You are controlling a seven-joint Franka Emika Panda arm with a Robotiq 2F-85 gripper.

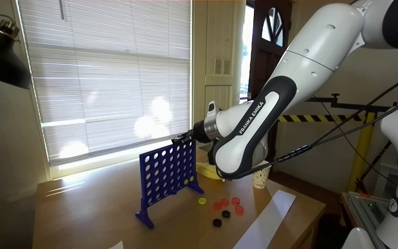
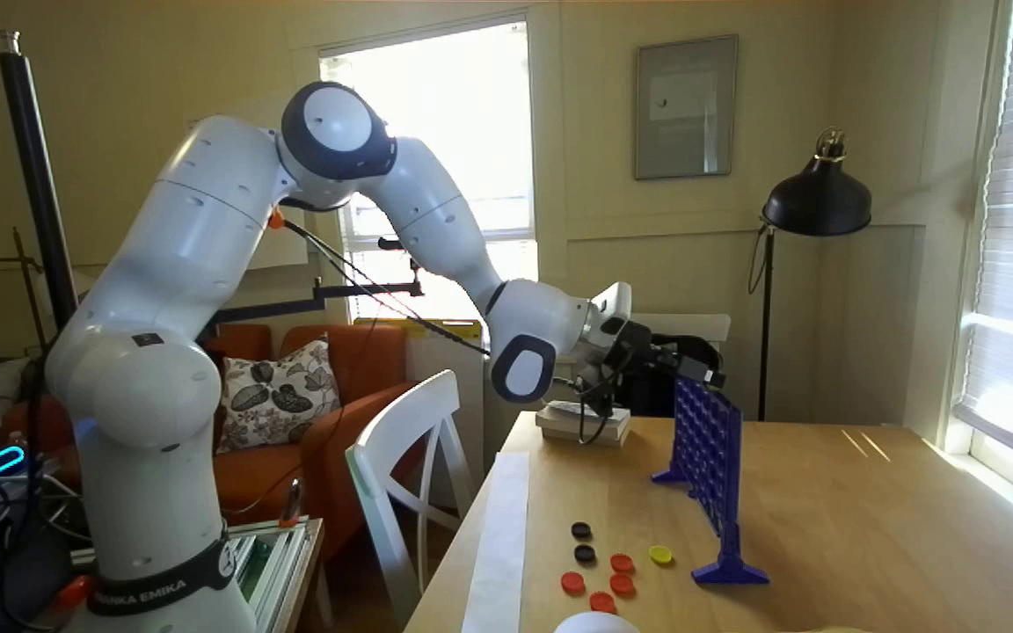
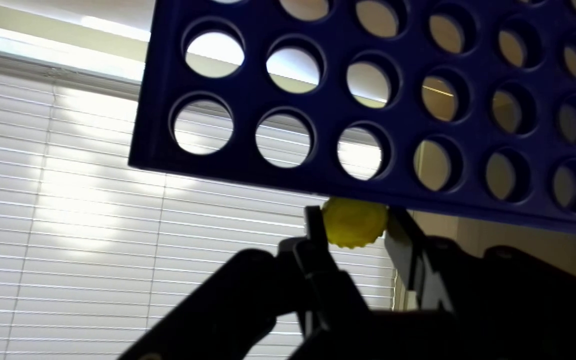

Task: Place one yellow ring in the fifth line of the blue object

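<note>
The blue object [image 1: 160, 171], an upright grid with round holes, stands on the table and shows in both exterior views [image 2: 707, 448]. My gripper [image 1: 178, 140] is at its top edge, also in an exterior view [image 2: 702, 373]. In the wrist view the gripper [image 3: 354, 220] is shut on a yellow ring [image 3: 354, 225] at the edge of the blue grid [image 3: 326, 111], by the third column from the left there. Part of the ring is hidden by the edge; I cannot tell whether it is in the slot. Another yellow ring [image 1: 202, 201] lies on the table [image 2: 660, 555].
Yellow tokens [image 1: 186, 181] sit low in the grid. Several red tokens [image 1: 224, 201] and two black tokens [image 1: 226, 214] lie in front of it. A yellow banana-like thing [image 1: 208, 171], a patterned cup [image 1: 260, 180], a white strip [image 1: 264, 221] and books [image 2: 584, 424] are on the table.
</note>
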